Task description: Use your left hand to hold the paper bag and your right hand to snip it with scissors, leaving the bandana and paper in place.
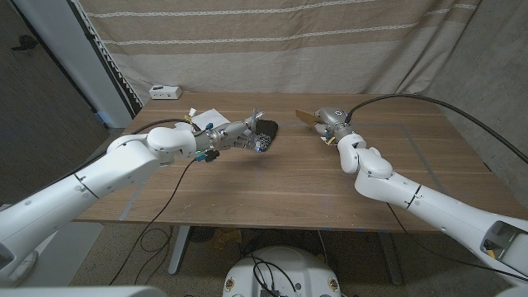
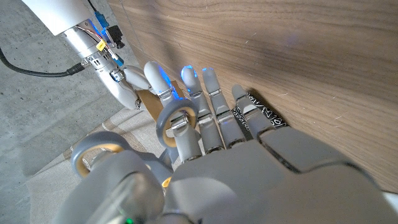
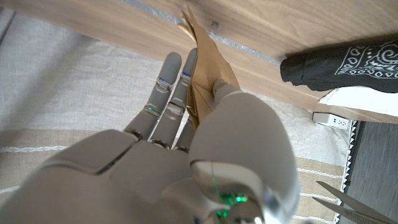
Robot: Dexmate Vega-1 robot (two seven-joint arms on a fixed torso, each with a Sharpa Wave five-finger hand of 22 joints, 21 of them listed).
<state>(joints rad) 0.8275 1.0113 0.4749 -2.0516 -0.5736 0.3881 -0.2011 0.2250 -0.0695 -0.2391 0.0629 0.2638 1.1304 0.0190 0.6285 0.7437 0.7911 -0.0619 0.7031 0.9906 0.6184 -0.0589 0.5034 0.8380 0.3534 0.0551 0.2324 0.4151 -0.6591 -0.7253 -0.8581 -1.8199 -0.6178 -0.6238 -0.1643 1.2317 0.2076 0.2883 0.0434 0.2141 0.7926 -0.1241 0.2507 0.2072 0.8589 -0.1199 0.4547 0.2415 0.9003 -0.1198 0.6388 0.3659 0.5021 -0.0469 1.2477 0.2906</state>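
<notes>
My left hand [image 1: 239,134] holds the grey-handled scissors [image 2: 177,118] above the table's middle; their tips [image 1: 256,115] point up and away. Its fingers [image 2: 217,112] reach over the black patterned bandana [image 1: 266,132], which lies on the wood beside the white paper [image 1: 206,115]. My right hand [image 1: 334,124] pinches the brown paper bag [image 1: 307,117] between thumb and fingers [image 3: 171,87], lifted off the table to the right of the bandana. The right wrist view shows the bag [image 3: 208,68] upright in that grip, with the bandana [image 3: 345,62], the paper [image 3: 354,99] and the scissor blades [image 3: 342,196] beyond.
A small white box [image 1: 165,91] sits at the table's back left corner. A striped curtain [image 1: 330,49] hangs behind the wooden table [image 1: 272,186]. Black cables run along both arms.
</notes>
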